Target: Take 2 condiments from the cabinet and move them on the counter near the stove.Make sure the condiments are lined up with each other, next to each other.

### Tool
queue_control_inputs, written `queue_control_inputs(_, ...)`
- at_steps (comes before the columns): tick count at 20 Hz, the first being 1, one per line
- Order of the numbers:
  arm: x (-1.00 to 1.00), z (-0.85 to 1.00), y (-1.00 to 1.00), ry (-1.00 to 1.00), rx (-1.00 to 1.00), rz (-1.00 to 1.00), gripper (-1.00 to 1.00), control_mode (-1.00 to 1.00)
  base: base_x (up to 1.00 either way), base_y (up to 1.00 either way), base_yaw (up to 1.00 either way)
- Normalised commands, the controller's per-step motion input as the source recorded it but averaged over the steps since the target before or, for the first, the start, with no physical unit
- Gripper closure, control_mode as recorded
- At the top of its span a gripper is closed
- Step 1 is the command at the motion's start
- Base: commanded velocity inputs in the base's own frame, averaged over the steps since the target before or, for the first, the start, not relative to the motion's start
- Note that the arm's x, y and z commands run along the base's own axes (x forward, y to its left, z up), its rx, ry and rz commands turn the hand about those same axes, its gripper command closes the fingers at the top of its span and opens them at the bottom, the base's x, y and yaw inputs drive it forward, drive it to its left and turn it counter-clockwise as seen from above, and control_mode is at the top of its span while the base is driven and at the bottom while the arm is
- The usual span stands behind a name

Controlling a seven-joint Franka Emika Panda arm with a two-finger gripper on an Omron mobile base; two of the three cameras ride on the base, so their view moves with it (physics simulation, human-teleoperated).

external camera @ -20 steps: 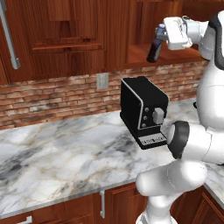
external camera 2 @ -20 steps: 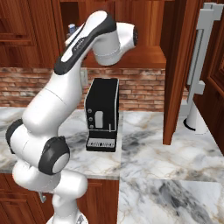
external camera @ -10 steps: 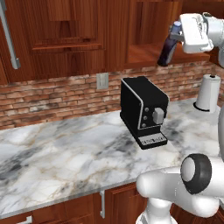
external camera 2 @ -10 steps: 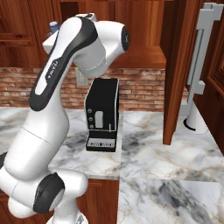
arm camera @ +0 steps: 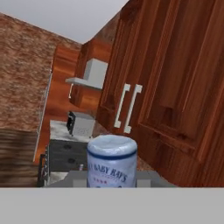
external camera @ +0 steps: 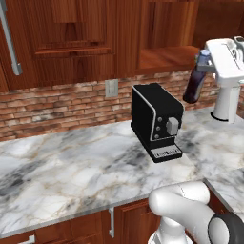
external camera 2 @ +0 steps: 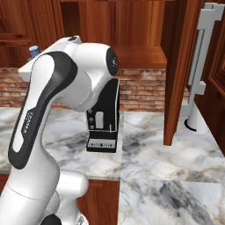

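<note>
1. The end effector (external camera: 206, 69), upper right of the left base view, is clamped on a condiment bottle (external camera: 194, 82), hanging tilted above the bench (external camera: 71, 167).
2. Bottle's dark and narrow-necked with a bluish cap; the bench is veined marble.

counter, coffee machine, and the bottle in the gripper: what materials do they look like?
Counter: polished marble by the look, white with grey veining and faint sheen.
Coffee machine: probably matte black plastic; flat dark faces, a light control on the front.
Bottle: dark purple-brown and glossy, so glass or hard plastic, can't tell which; bluish cap, printed label in the hand view. The gripper is shut on it.
</note>
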Motion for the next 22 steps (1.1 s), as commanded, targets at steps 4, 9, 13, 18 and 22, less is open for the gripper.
queue_control_inputs(4, -0.23, -0.59, 0.34, 0.1, 0.0, 0.0, 1.0, -1.0, 0.0, 0.0, 0.0)
queue_control_inputs(9, -0.03, -0.65, 0.29, 0.08, 0.0, 0.0, 1.0, -1.0, 0.0, 0.0, 0.0)
queue_control_inputs(13, 0.0, -0.51, 0.23, 0.09, 0.0, 0.0, 1.0, -1.0, 0.0, 0.0, 0.0)
queue_control_inputs(18, 0.12, -0.26, 0.03, 0.13, 0.0, 0.0, 1.0, -1.0, 0.0, 0.0, 0.0)
queue_control_inputs(22, 0.16, -0.03, 0.0, 0.13, 0.0, 0.0, 1.0, -1.0, 0.0, 0.0, 0.0)
